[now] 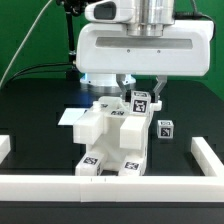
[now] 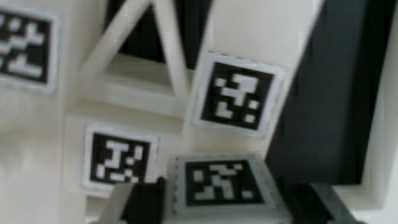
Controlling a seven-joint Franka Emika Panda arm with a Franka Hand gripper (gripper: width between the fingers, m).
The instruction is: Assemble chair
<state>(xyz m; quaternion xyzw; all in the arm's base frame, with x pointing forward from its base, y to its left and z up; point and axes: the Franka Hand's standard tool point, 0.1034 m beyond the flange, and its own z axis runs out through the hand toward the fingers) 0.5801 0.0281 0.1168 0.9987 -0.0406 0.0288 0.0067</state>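
— Exterior view: how far along is the chair?
— Partly built, I judge. Joined blocks stand mid-counter, and one small cube lies loose near them, on the exterior view's right.
— And the grip?
— Wrist view puts a tagged piece between the fingers. They are clamped on it.

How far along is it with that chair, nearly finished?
Roughly partway. Done: several white parts stand together as a chunky block mid-table. In hand: the gripper is down at a tagged piece on top of it; it grips that piece. Left: a small cube lies loose beside it.
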